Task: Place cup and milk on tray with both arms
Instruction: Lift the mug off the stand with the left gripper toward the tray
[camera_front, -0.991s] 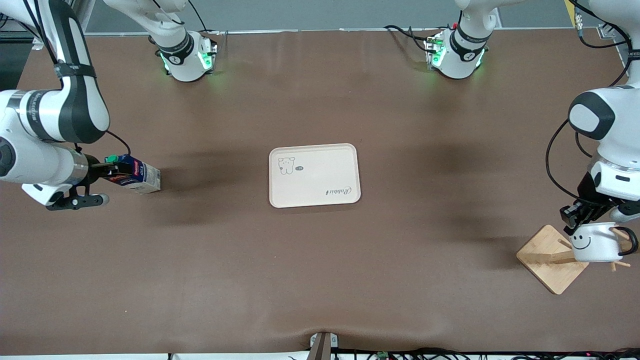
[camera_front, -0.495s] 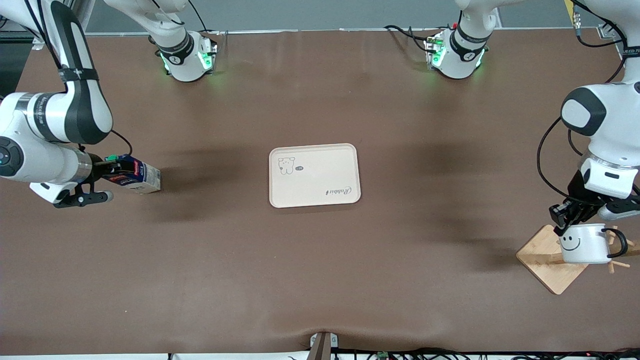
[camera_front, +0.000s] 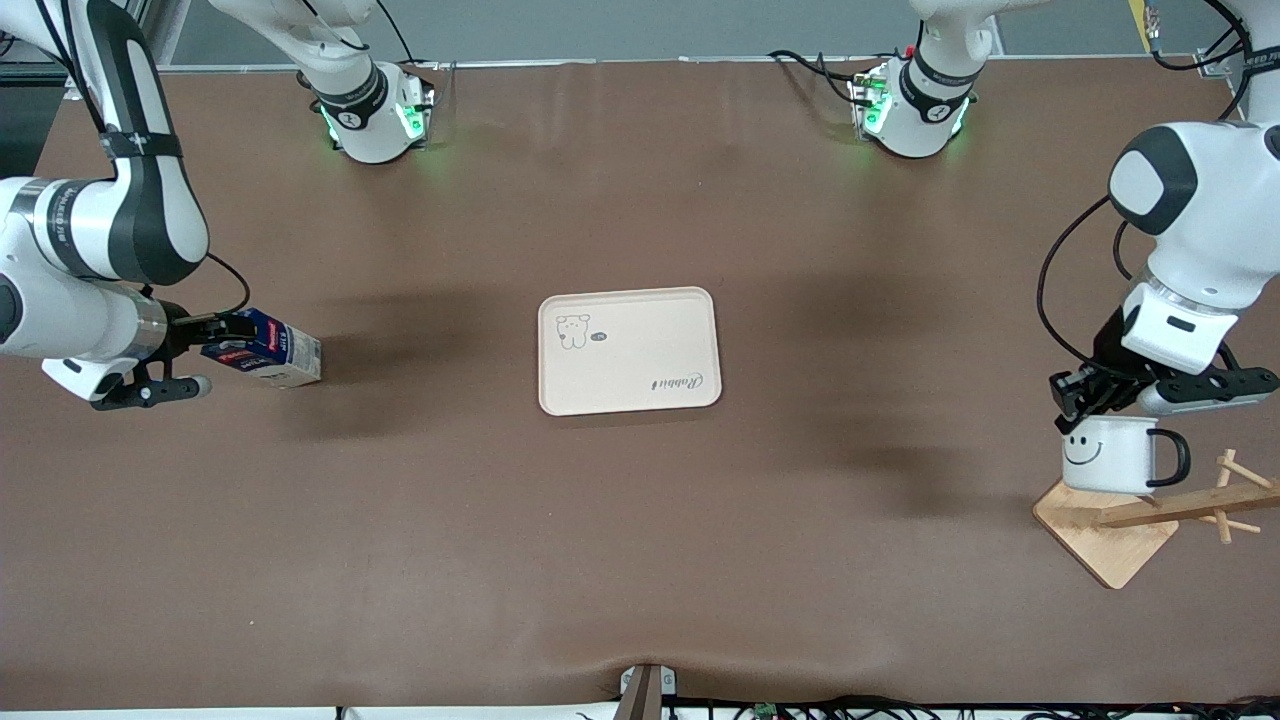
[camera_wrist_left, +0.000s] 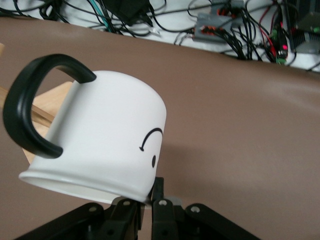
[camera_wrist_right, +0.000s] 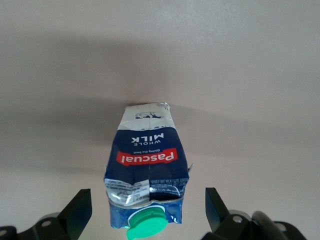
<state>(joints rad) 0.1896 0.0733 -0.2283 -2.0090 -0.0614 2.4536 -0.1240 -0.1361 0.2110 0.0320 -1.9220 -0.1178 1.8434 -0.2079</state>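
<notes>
Here the left gripper (camera_front: 1075, 395) fingers pinch the cup (camera_front: 1105, 452) rim; right gripper (camera_wrist_right: 148, 212) fingers spread around the milk (camera_wrist_right: 146, 170)

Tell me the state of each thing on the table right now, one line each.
cup: tipped on its side, gripped by its rim, lifted over the wooden stand.
left gripper: shut on the cup.
milk: standing on the table, ungripped.
right gripper: open, fingers either side of the milk's top.
tray: bare, flat on the table.
wooden stand: peg free.
</notes>
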